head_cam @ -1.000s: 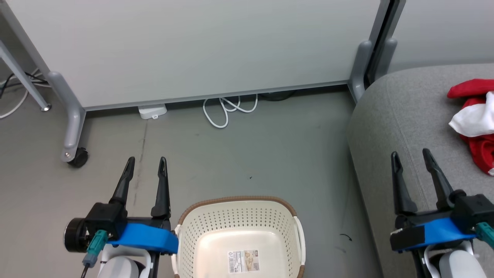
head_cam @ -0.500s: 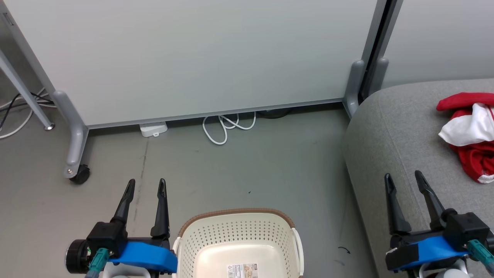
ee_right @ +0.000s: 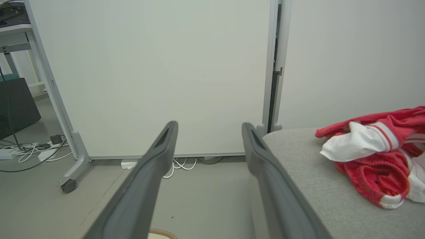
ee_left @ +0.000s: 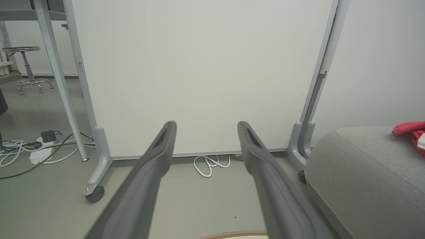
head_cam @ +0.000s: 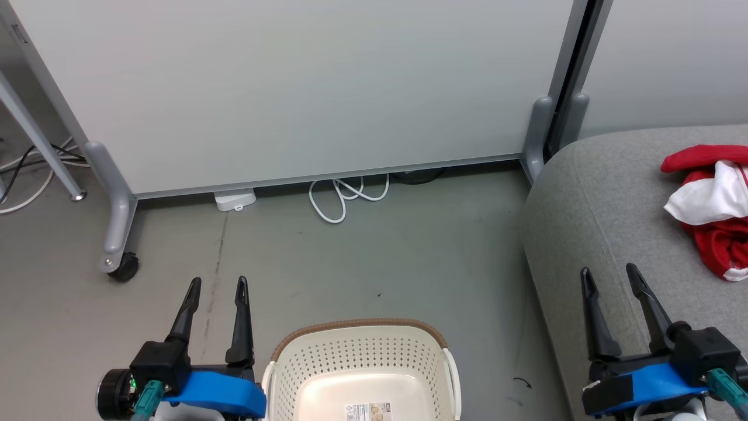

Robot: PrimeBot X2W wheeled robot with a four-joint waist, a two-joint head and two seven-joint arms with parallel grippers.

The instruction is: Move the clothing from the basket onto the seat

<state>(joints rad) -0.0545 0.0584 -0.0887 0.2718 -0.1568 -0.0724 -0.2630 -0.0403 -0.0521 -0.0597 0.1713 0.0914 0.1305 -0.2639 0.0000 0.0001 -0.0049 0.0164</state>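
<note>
Lying on seat, clothing right of R fingers; R, L fingers splayed, empty.

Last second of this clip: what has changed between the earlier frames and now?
The whole head view slid down the frame: the camera moved, not the things. The left gripper and right gripper slid slightly further, so they may have drawn back a little. Nothing taken or released; both stayed open and empty. The clothing stayed on the seat, the basket on the floor.
</note>
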